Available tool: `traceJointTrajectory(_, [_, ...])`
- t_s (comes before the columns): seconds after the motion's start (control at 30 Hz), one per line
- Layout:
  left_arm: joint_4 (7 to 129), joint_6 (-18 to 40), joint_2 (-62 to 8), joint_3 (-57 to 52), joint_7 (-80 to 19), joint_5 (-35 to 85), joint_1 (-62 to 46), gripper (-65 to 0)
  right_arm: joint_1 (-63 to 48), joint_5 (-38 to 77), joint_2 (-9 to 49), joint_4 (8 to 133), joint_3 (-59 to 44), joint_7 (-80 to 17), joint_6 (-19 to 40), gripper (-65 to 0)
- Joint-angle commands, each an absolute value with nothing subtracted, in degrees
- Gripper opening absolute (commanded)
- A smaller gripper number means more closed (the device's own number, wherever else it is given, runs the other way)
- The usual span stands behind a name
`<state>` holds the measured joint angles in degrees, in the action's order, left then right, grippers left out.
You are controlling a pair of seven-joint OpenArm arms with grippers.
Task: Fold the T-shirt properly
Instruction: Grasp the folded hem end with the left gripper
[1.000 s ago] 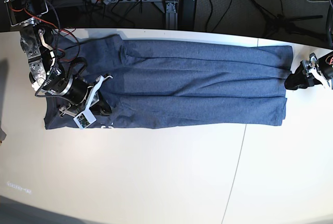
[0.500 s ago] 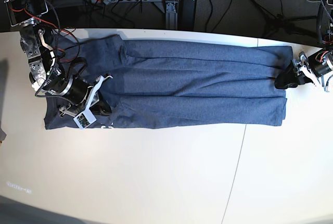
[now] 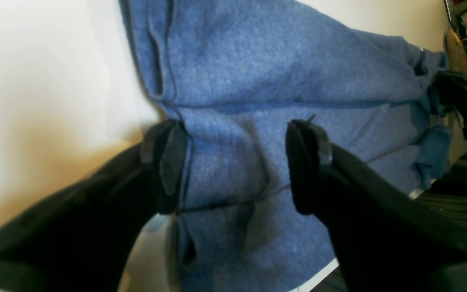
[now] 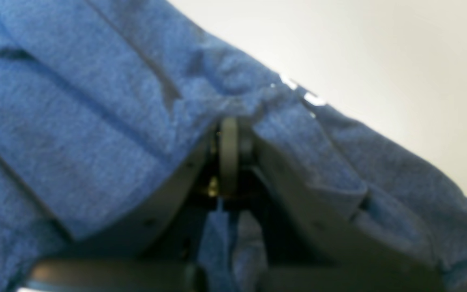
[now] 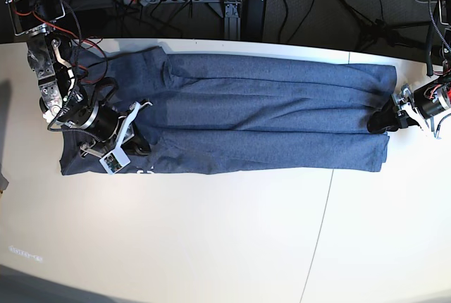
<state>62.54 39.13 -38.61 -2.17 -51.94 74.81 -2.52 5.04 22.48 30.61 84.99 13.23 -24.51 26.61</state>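
We see the left tool (image 3: 235, 166) with its 2 fingers (image 3: 164, 162) spread wide at the hem end of the T-shirt (image 5: 268, 116), one finger at the very edge of the cloth and the other over the cloth, with folded fabric lying between them. The right tool (image 4: 228, 154) is pressed together and pinching a bunched fold of the T-shirt near its opposite end, cloth draped over both its sides. From above, the T-shirt lies stretched lengthwise across the far part of the white bench (image 5: 211, 246), folded into a long band, with 1 tool at each end.
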Motion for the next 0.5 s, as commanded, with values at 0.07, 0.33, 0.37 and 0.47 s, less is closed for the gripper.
traceJointTrajectory(0.07, [62.61, 39.46, -39.44, -0.73, -52.53, 73.23, -2.24, -22.7, 5.85, 22.94, 31.4, 85.76, 12.6, -23.18, 29.41, -65.0])
traceJointTrajectory(0.33, [62.61, 39.46, -37.78, 3.42, -52.01, 71.72, -2.22, -23.0, 5.85, 22.94, 31.4, 85.76, 12.6, -23.18, 29.41, -65.0])
traceJointTrajectory(0.37, [62.61, 39.48, -37.78, 3.42, -51.53, 71.75, -2.2, -23.2, 5.85, 22.94, 31.4, 85.76, 12.6, -23.18, 29.41, -65.0])
traceJointTrajectory(0.47, [62.61, 39.48, -37.8, 3.42, -51.16, 71.68, -2.2, -34.5, 5.85, 22.92, 31.4, 85.76, 12.6, -23.18, 29.41, -65.0])
